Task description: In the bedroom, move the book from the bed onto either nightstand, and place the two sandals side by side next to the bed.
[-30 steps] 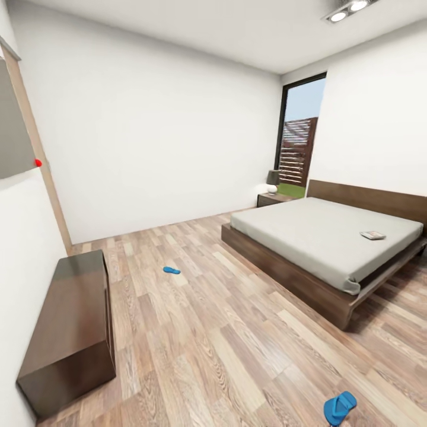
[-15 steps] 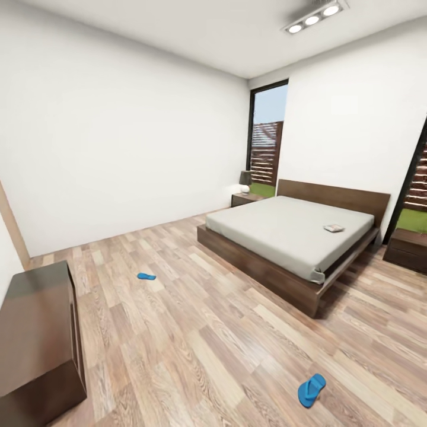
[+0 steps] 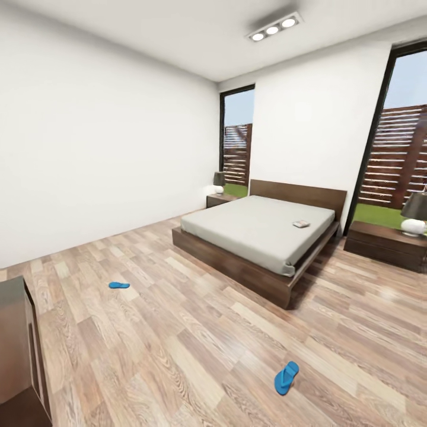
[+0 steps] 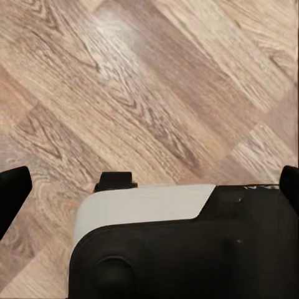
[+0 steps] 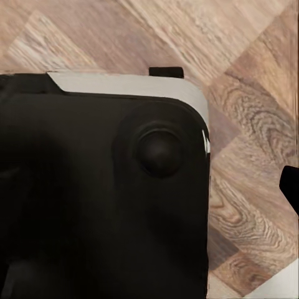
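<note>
Bed: dark brown frame, light grey mattress; book: pale cover, detail too small to tell; two sandals: bright blue; nightstands: dark brown; floor: mixed tan wood-grain planks; walls: white

Floor: wood-grain planks in mixed tan and brown, faint sheen, under my wrist cameras too. Bed: dark brown wood frame and headboard, matt; mattress plain pale grey cloth, smooth. Nightstand: dark wood, glossy top. Cabinet beside me: dark wood, glossy. Sandals: bright blue, smooth, matt. Walls: flat white.
</note>
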{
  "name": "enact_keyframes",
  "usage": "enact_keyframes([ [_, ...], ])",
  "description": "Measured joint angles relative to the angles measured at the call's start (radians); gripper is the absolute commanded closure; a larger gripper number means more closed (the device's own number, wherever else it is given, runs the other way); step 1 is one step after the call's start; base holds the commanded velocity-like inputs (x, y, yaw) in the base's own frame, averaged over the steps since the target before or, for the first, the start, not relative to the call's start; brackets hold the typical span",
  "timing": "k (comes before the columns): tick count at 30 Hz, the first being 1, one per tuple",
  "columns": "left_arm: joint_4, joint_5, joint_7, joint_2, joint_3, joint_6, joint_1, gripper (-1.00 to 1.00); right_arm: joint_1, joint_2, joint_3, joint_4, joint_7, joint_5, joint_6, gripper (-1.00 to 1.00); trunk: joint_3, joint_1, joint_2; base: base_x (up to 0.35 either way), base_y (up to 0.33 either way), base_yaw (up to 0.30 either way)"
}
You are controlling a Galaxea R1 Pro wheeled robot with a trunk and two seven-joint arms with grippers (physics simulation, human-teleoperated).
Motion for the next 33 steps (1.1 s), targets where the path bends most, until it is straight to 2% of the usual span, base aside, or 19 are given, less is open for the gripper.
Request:
enact_keyframes([
  [3,-0.076,0.007,0.003,-0.001,0.000,0.002,0.000,-1.00,0.000,-0.002,0.000,-0.069,0.001,0.000,0.003,-1.00,0.001,0.000,0.000,0.000,0.000,-0.238],
  [7,-0.137,0.017,0.003,-0.003,0.000,0.002,-0.001,-1.00,0.000,-0.003,0.000,-0.170,0.002,0.000,0.005,-1.00,0.003,0.000,0.000,0.000,0.000,-0.070],
  [14,-0.168,0.019,0.002,-0.004,0.000,-0.001,-0.003,-1.00,0.000,-0.003,0.000,-0.267,0.000,0.000,0.000,-1.00,0.003,0.000,0.000,0.000,0.000,-0.010],
  [18,-0.225,0.020,0.003,-0.006,-0.001,0.000,-0.006,-1.00,0.000,-0.004,0.000,-0.319,0.000,0.000,-0.001,-1.00,0.003,0.000,0.000,0.000,0.000,-0.001],
  [24,-0.260,0.020,0.001,-0.007,-0.003,0.000,-0.007,-1.00,0.001,-0.006,-0.008,-0.332,0.002,-0.002,-0.001,-1.00,0.003,0.000,0.000,0.000,0.000,0.000],
  [27,-0.260,0.021,0.000,-0.006,-0.003,-0.001,-0.008,-1.00,0.001,-0.006,-0.022,-0.330,0.001,-0.003,-0.002,-1.00,0.003,0.000,0.000,0.000,0.000,0.000],
  [30,-0.259,0.022,-0.001,-0.006,-0.003,0.000,-0.008,-1.00,0.000,-0.004,-0.055,-0.328,0.001,-0.003,-0.002,-1.00,0.003,0.000,0.000,0.000,0.000,0.000],
  [33,-0.259,0.022,-0.002,-0.006,-0.002,-0.001,-0.008,-1.00,0.000,-0.004,-0.064,-0.328,0.000,-0.002,-0.002,-1.00,0.003,0.000,0.000,0.000,0.000,0.000],
])
